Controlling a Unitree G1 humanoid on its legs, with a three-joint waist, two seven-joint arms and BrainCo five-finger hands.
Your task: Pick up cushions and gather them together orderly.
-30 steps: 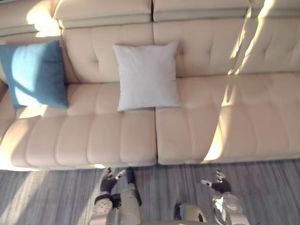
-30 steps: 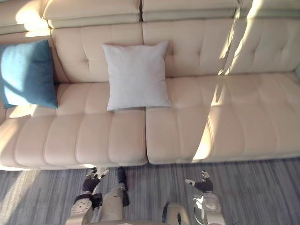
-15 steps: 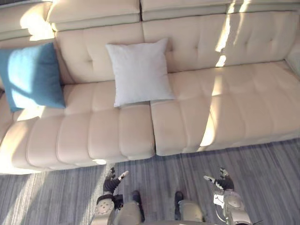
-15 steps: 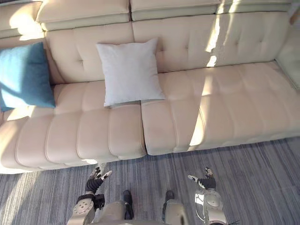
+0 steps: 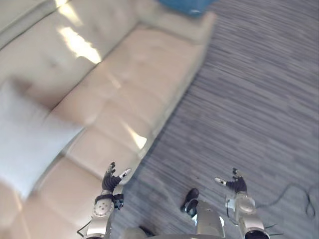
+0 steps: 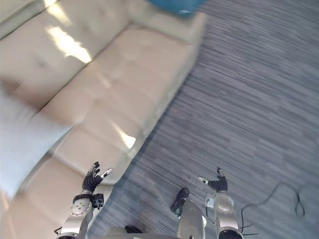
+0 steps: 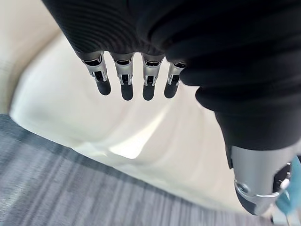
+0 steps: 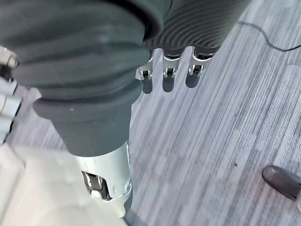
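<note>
White cushion (image 5: 22, 144): head views, on the beige sofa (image 5: 129, 74), near its middle. Blue cushion (image 5: 185, 5): far sofa end, well apart. Left hand (image 5: 110, 181): by the seat front. Right hand (image 5: 235, 184): over grey carpet (image 5: 254, 99).
Left wrist view: fingers straight, slightly apart, above the seat edge.
Right wrist view: fingers straight, slightly apart, above carpet.

sofa (image 5: 114, 94) with cushion (image 5: 25, 139) left, open carpet (image 5: 249, 109) right
</note>
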